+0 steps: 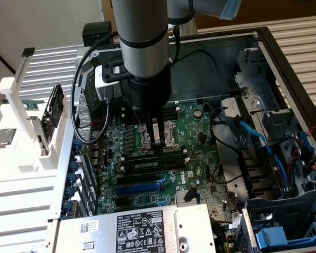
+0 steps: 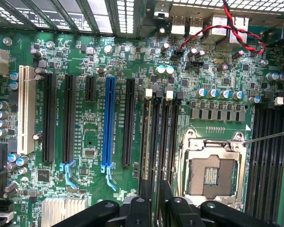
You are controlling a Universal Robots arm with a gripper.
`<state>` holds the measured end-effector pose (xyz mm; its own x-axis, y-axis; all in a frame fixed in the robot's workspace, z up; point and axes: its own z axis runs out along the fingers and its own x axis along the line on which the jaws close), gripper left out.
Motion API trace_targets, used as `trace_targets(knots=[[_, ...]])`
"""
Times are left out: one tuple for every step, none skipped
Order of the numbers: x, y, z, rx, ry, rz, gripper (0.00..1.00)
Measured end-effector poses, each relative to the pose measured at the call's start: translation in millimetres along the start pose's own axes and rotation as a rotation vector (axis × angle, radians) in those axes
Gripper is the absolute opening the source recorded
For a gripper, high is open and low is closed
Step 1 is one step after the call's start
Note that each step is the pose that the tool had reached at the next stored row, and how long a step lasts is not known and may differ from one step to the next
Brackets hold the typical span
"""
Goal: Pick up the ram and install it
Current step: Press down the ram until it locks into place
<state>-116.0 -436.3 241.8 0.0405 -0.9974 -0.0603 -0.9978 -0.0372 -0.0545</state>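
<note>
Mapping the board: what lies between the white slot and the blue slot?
In the wrist view, two long black slots and a shorter black slot lie between the white slot and the blue slot.

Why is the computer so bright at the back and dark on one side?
In the exterior view, daylight hits the white slatted surface and washes it pale, while the arm shades the motherboard beneath. In the wrist view the motherboard is evenly lit and sharp; the gripper looks dark.

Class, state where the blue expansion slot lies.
In the exterior view, the blue expansion slot lies mid-motherboard, on the camera's side of the memory slots below the gripper.
</note>
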Motion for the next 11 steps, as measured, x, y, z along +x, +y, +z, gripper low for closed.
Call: trace_targets(knots=[[0.0, 0.0, 0.0, 0.0, 0.0, 0.0, 0.13], [0.0, 0.0, 0.0, 0.0, 0.0, 0.0, 0.13], [0.0, 0.0, 0.0, -0.0001, 0.0, 0.0, 0.1], [0.0, 0.0, 0.0, 0.0, 0.0, 0.0, 0.1], [0.0, 0.0, 0.0, 0.0, 0.0, 0.0, 0.1], [0.0, 0.0, 0.0, 0.0, 0.0, 0.0, 0.1], [0.0, 0.4, 0.1, 0.0001, 0.0, 0.0, 0.1], [0.0, 1.1, 0.3, 0.0001, -0.0001, 0.0, 0.1], [-0.1, 1.7, 0.4, 0.0001, 0.0, 0.0, 0.1], [-0.1, 2.8, 0.7, 0.0, 0.0001, 0.0, 0.1], [0.0, 3.1, 1.4, 0.0, 0.0, 0.0, 0.1]])
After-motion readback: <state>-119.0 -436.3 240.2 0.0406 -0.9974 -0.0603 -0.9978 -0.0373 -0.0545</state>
